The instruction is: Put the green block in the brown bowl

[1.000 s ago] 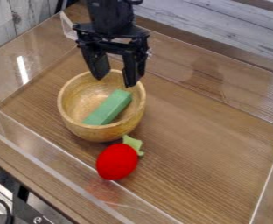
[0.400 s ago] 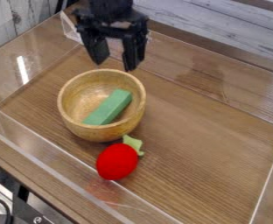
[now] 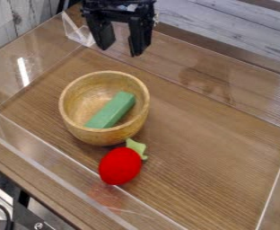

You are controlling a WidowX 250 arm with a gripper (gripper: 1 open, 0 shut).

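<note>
- Since the earlier frame, the gripper (image 3: pixel 119 42) has risen clear of the brown bowl (image 3: pixel 73 122), fingers spread and empty.
- Green block (image 3: pixel 112 110) lies inside the bowl.
- Wooden table (image 3: pixel 214 126) has clear walls; a red strawberry toy (image 3: pixel 121 165) sits just before the bowl.

Single black gripper (image 3: pixel 121 40) at the top of the view, pointing straight down. Its two fingers (image 3: pixel 104 34) hang parallel with a clear gap between them, jaws spread wide and holding nothing. Wrist and arm extend beyond the upper edge.
</note>
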